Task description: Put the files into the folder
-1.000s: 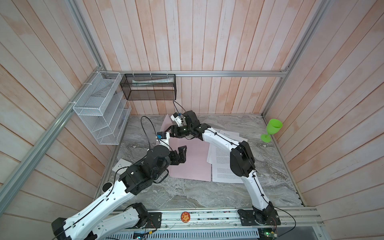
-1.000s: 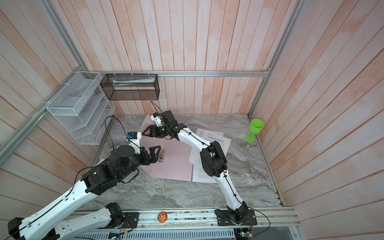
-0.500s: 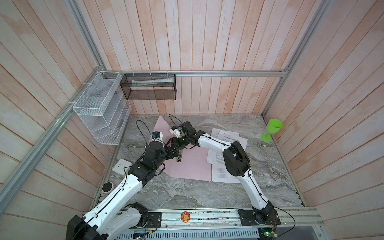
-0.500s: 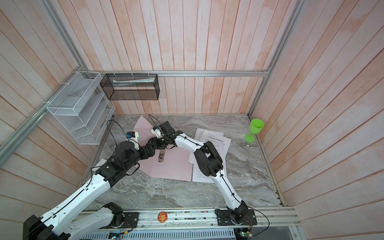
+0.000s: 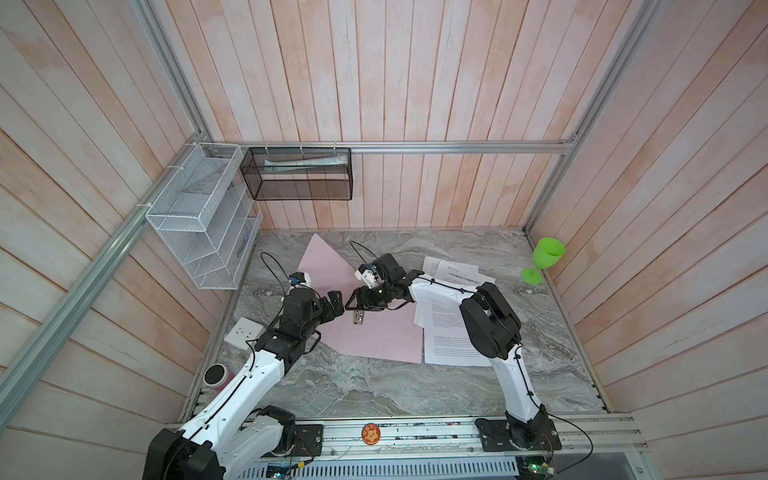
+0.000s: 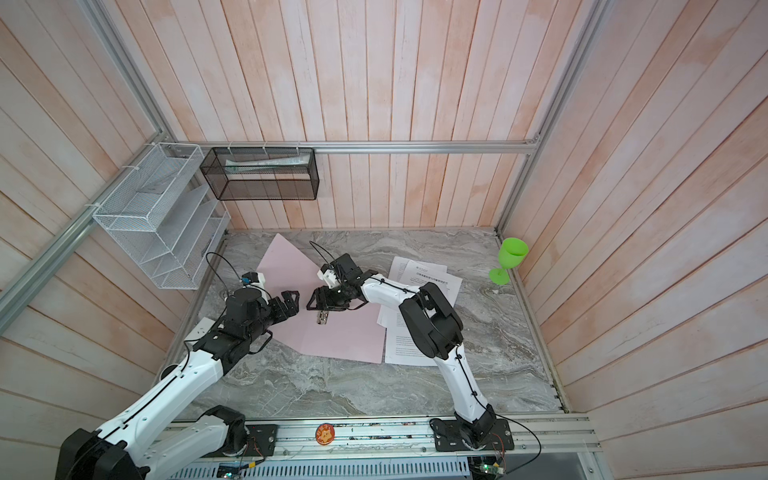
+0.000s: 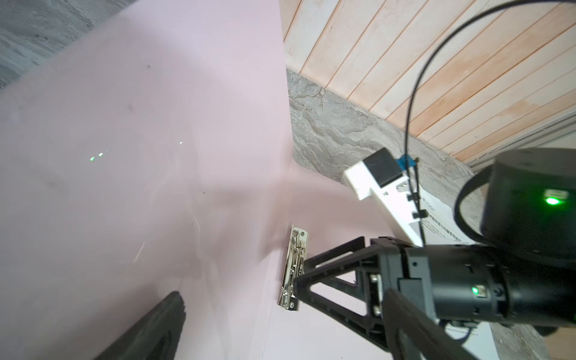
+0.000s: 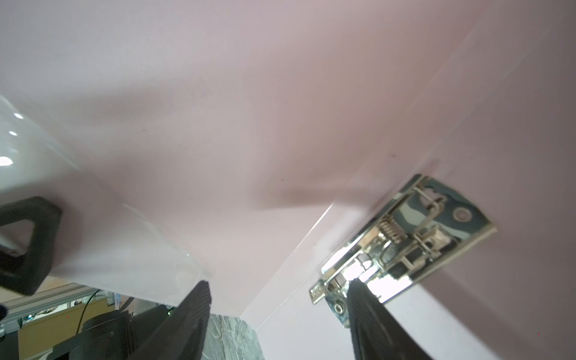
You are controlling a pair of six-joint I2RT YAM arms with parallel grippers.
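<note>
Files (image 5: 440,332) lay loose on the bench (image 5: 374,390) against the open folder (image 5: 374,336). They looked thin, floppy and slick, and best pinched at a free edge. The right hand (image 5: 351,301), jaws partly apart, hovered at the metal clip (image 5: 358,318). The left hand (image 5: 337,305) gaped wide, holding nothing. The bench in front lay open.

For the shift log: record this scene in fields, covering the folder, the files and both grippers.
folder: thin pale pink file folder, open on the grey marble table
clip: silver metal clip at the folder's inner spine, exposed
files: loose white printed paper sheets, on the table by the folder's right edge, none on its bare pink panel
left gripper: open, beside the folder
right gripper: open, over the clip, holding nothing
</note>
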